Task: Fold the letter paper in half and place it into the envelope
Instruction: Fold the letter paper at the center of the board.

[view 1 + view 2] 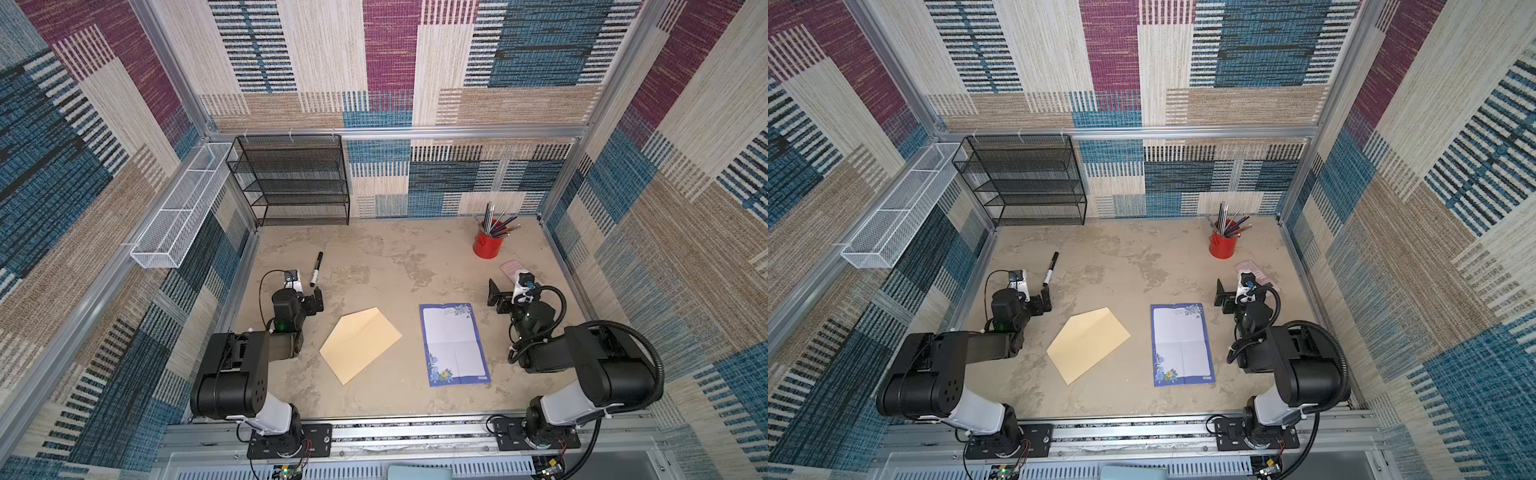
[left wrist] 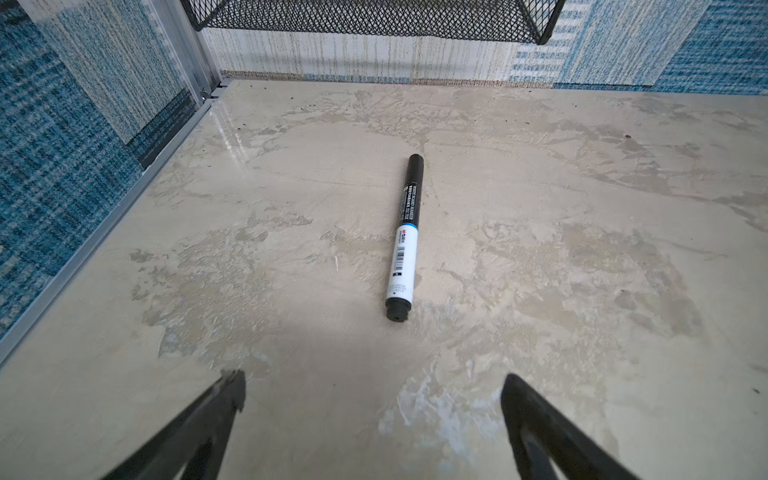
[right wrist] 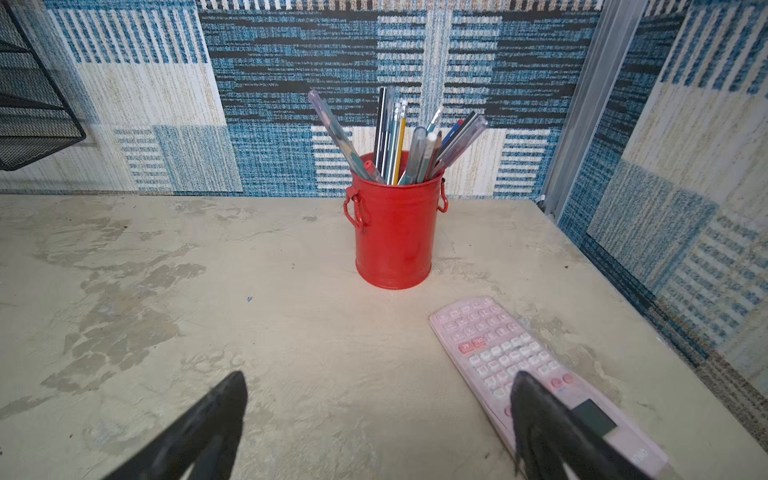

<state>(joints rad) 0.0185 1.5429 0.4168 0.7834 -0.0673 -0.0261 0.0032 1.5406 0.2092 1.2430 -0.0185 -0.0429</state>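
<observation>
Blue-bordered lined letter paper w/ flower corners lies flat, unfolded. A plain tan manila envelope, flap open, sits askew just left of it, not touching. Near the paper's far right corner hangs the right gripper, jaws spread wide, empty. Well left of the paper, past the envelope, the left gripper is likewise wide & empty. Paper & envelope show in both top views only. Wrist cams give a black-and-white marker pen, a red metal pen bucket and a pink calculator.
</observation>
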